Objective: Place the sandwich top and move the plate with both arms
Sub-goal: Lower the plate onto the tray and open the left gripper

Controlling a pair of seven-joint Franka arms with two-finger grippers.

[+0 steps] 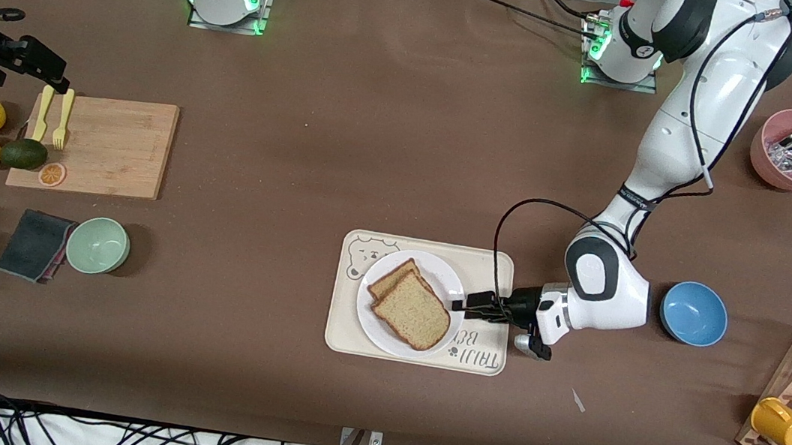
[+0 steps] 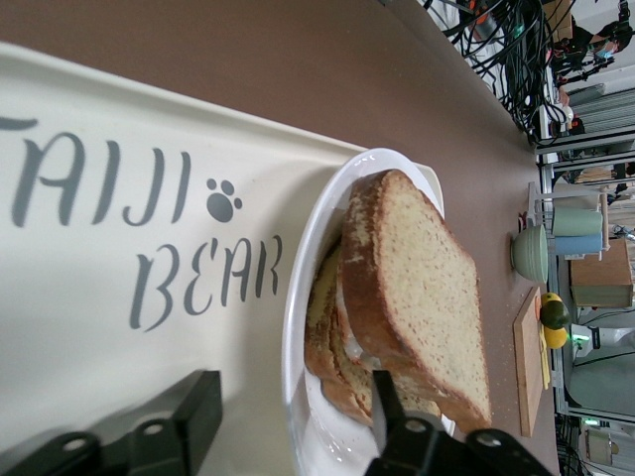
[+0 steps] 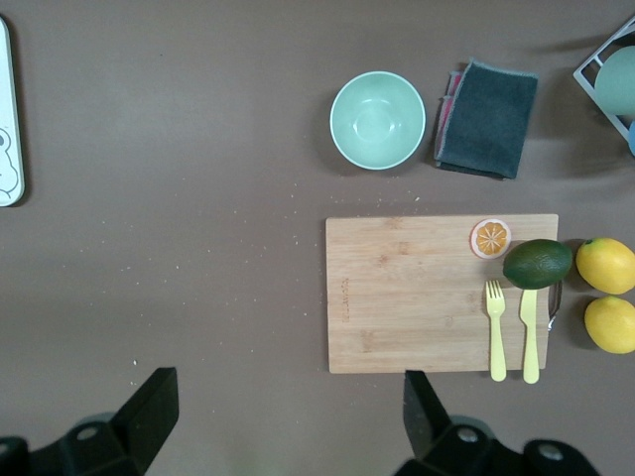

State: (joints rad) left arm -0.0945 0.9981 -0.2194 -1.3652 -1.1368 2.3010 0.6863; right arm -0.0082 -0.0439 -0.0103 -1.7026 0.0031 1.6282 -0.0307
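The table (image 1: 406, 140) is brown. On it, near the front camera, lies the cream tray (image 1: 496, 265) with the bear drawing. The white plate (image 1: 453, 282) sits on this tray. On the plate lies the sandwich top (image 1: 415, 309), a plain bread slice, flat on another slice under it; in the left wrist view the top (image 2: 427, 297) covers the stack.

The left arm (image 1: 678, 136) reaches down to the tray. The left gripper (image 1: 463, 307) is low at the plate's rim, on the side toward the left arm's end of the table. Its fingers (image 2: 392, 402) are parted and hold nothing; one is at the bread's edge, the other over the tray.

The right gripper (image 1: 54, 84) hangs over the cutting board (image 1: 111, 142), at the end with the fork and knife. It waits; its fingers (image 3: 149, 407) are wide apart, with nothing between them.
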